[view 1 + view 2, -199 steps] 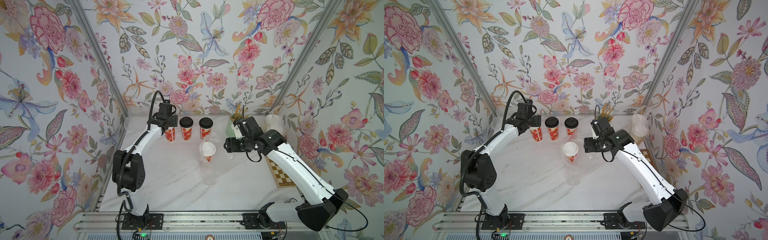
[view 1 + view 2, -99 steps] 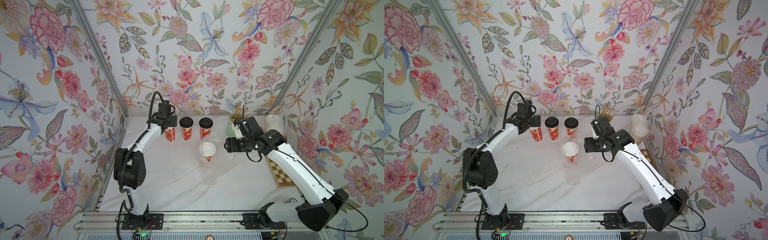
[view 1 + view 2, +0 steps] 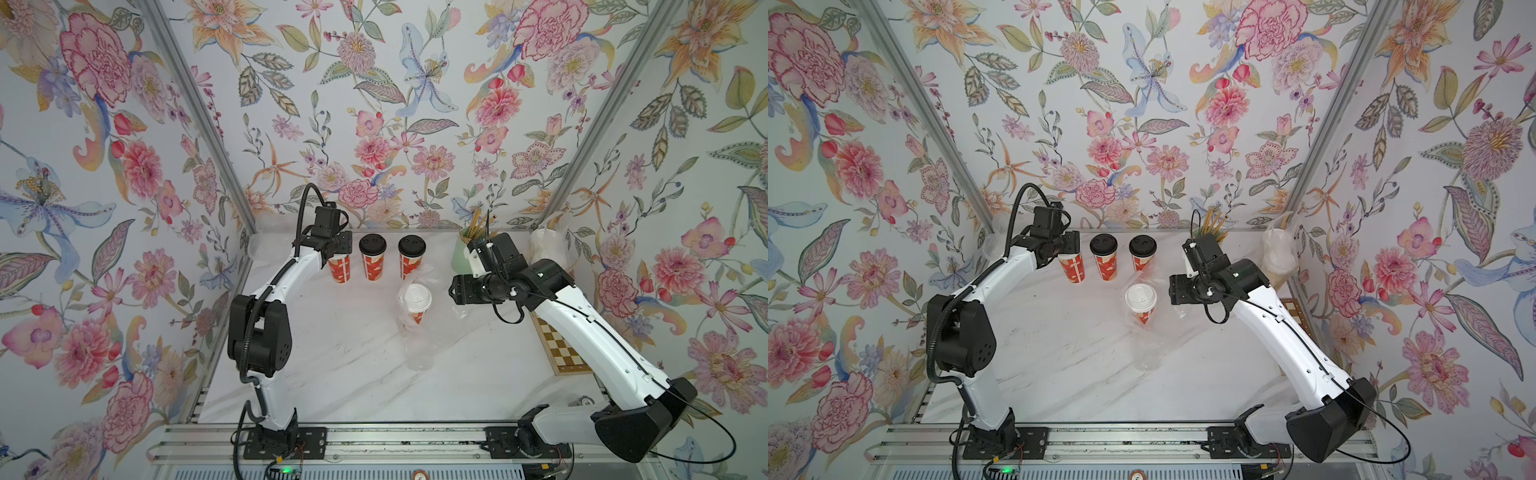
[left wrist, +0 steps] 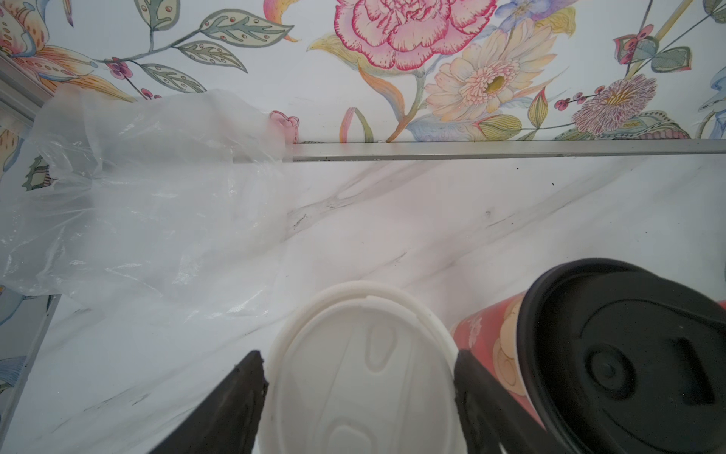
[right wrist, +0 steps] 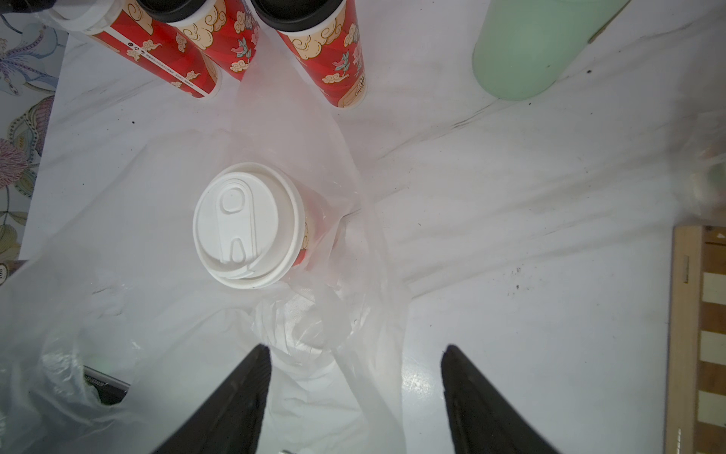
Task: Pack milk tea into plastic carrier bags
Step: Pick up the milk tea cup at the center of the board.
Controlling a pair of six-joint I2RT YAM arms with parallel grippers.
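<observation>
Back-edge cups point(image 3: 372, 266): red, cream cloud-flower print; two lids black, one white. Centre cup point(image 3: 417, 299): red, white lid, inside clear bag point(image 3: 419, 359). Table point(image 3: 332, 374): white marble, grey veins. Straw cup point(image 5: 522, 51): mint green. Right-edge board point(image 3: 561, 353): brown-cream chequered. Walls point(image 3: 374, 104): pale, pink floral.

marble table point(image 3: 332, 374) | red cups point(image 3: 372, 266) | clear bag point(image 3: 419, 353) | chessboard point(image 3: 561, 353) | green cup point(image 3: 459, 255)

You're in a robot test booth: floral panels point(image 3: 374, 104) on aluminium posts point(image 3: 198, 116) wall the marble-look table point(image 3: 332, 365), a rail point(image 3: 395, 446) at its front carrying both arms point(image 3: 291, 272)
</observation>
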